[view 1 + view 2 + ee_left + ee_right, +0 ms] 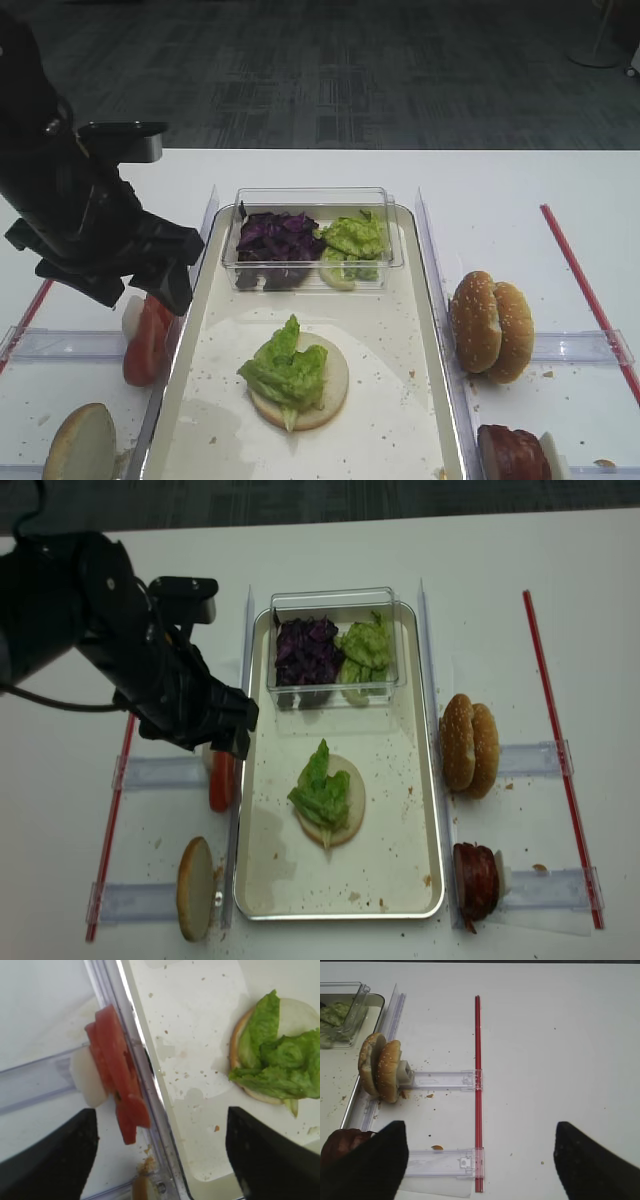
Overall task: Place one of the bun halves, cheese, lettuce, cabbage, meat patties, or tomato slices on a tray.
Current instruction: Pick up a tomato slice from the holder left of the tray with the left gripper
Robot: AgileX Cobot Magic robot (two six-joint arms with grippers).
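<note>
The cream-white tray [425, 300] holds a bun half [330, 385] topped with lettuce [285, 370]. Red tomato slices [112, 1060] stand on edge in a clear rack just left of the tray rim. My left gripper [160, 1160] hangs open above them, one finger [47, 1160] over the rack side and the other over the tray; nothing is between them. Two sesame bun halves [380, 1067] and meat patties [515, 455] stand right of the tray. My right gripper [480, 1165] is open and empty over the table by a red strip [477, 1060]. Cabbage [272, 237] fills part of a box.
A clear plastic box [312, 200] at the tray's far end holds the cabbage and more lettuce [352, 240]. Another bun half [80, 445] stands in a rack at the near left. Clear plastic racks [575, 347] and red strips [580, 275] lie on both sides. Crumbs speckle the tray.
</note>
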